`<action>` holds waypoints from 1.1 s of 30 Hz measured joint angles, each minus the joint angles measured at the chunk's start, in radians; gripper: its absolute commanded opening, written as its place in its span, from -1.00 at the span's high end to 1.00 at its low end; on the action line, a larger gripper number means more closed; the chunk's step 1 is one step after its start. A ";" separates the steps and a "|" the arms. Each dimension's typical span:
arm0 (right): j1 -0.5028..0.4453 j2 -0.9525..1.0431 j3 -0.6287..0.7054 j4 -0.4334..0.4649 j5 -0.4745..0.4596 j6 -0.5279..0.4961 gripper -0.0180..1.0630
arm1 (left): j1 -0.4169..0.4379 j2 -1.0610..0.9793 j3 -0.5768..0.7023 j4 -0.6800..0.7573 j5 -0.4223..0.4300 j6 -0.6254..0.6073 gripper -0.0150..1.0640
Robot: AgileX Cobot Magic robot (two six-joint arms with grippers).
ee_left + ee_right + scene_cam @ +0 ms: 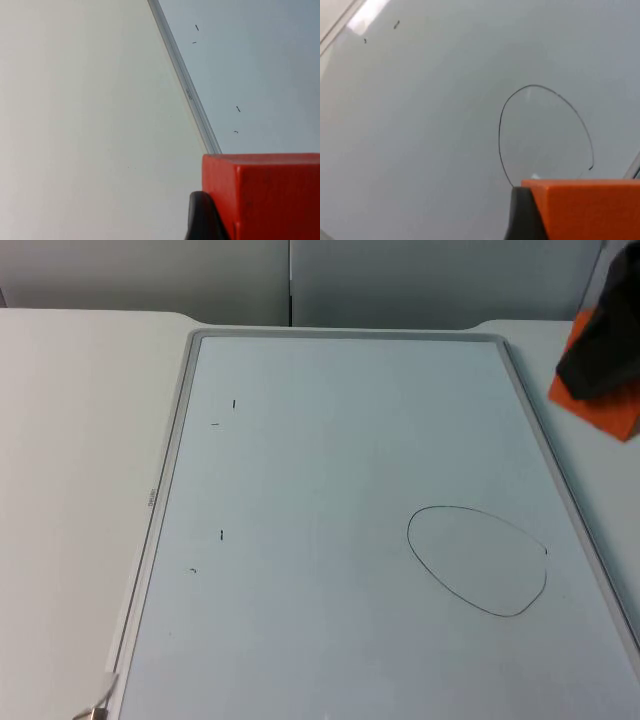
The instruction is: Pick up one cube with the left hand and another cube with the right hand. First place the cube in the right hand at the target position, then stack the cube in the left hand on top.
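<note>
Counter (70, 440): white, running out past the board on both of its long sides.
Board (330, 460): pale whiteboard with a grey frame lying flat on the counter; a few small pen ticks sit near its left frame edge.
Circle (478, 560): hand-drawn loop on the board near its right frame edge, taken here as the target; nothing lies inside it.
Right gripper (600, 340): raised beyond the board's right frame edge, toward the far corner, its fingers (520, 215) pinching the orange cube (600, 405).
Orange cube: held above the counter just outside the board; in the right wrist view it covers the circle's lower end.
Left gripper (220, 220): out of the top view, fingers (200, 217) pinching the red cube (265, 195).
Step in hand: judged to be carrying the orange cube to the circle; it should go first, set down flat and centred inside the loop, released only once it rests on the board.
Left arm's part: wait with the red cube until the orange one is seated, then lower it square on top.
Edges: the raised frame lies between the right gripper and the circle, so the cube should cross it high.
Room: the board between the circle and the left frame edge is bare, giving both arms open approach.
</note>
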 measured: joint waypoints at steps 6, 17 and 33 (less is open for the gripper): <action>0.000 0.009 0.146 0.002 -0.169 0.045 0.97 | 0.000 0.000 0.000 0.000 0.000 0.000 0.97; 0.000 0.213 0.168 -0.082 -0.348 0.145 0.97 | 0.000 0.000 0.000 0.000 0.000 0.000 0.97; 0.000 0.501 0.168 -0.097 -0.618 0.181 0.97 | 0.000 0.000 0.000 -0.002 0.000 0.000 0.97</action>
